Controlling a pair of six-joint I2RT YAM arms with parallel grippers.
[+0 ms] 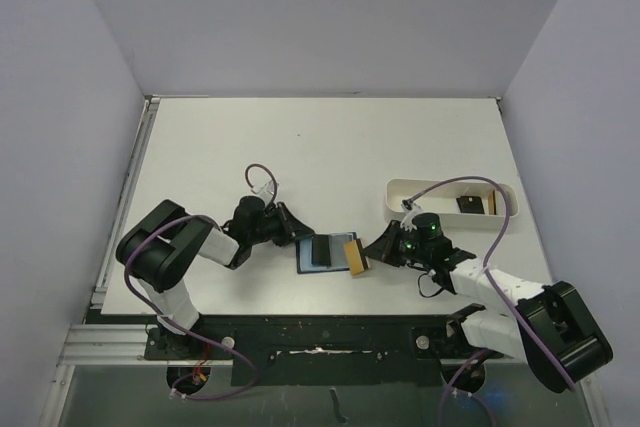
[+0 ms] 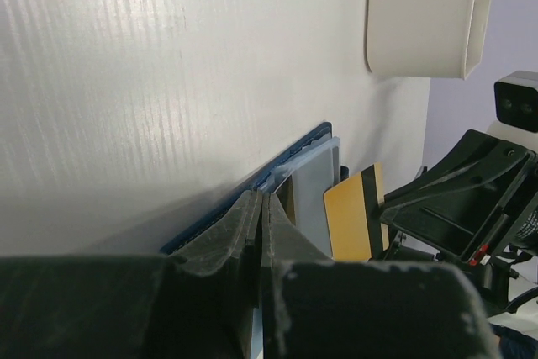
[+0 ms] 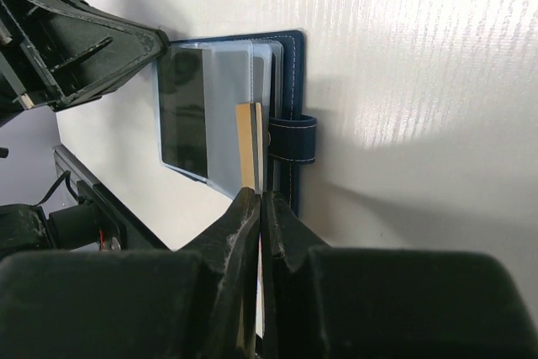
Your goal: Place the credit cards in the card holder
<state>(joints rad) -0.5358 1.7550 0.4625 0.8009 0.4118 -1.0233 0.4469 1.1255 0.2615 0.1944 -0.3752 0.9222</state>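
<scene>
**A:** What has the left gripper (image 1: pixel 296 231) got?

**B:** Its fingers are pressed together on the left edge of the card holder (image 3: pixel 287 56). The holder lies open on the table (image 1: pixel 300 147), just left of centre in the top view. It looks soft, with limp clear pockets. The stiffer navy cover edge seems the sensible place to pinch, since the sleeves would probably buckle.

**A:** Anything inside it?

**B:** One dark card (image 3: pixel 185 115), in a clear pocket on the holder's left half.

**A:** And the tan card (image 1: pixel 354 255)?

**B:** It is at the holder's right side, with its far end over the pockets. The right gripper (image 1: pixel 372 249) has its fingers clamped on it. I judge it thin, light, stiff and slick, so it could swivel in a narrow pinch. I would grip the end away from the pocket and push straight.

**A:** The rest?

**B:** Further right, a white tray (image 1: pixel 400 190) holds a dark spare card (image 1: pixel 467 204) and a tan spare card (image 1: pixel 490 204). Lying flat, they offer little edge to grab.
</scene>
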